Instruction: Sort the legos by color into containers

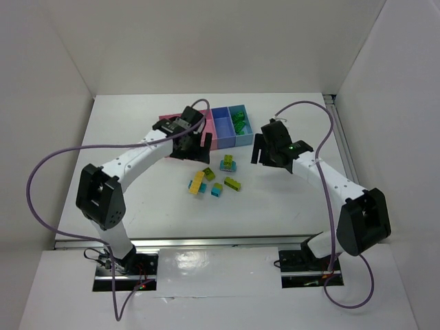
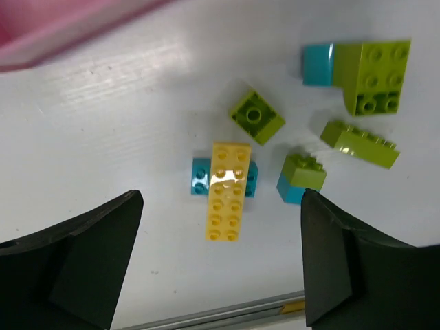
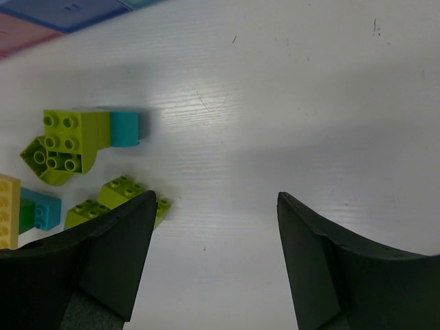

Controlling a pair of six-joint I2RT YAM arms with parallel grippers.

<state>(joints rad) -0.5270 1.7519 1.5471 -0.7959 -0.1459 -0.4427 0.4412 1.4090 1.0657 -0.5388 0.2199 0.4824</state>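
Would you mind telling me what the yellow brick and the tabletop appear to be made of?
Yellow brick: likely hard moulded plastic, glossy; a bright glare sits on its studs. Tabletop: probably white-coated board, satin; faint streaked grain shows under soft reflections.

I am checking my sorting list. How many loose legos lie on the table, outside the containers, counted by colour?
Lime green legos: 4
Cyan legos: 3
Yellow lego: 1
Green lego: 1
Total: 9
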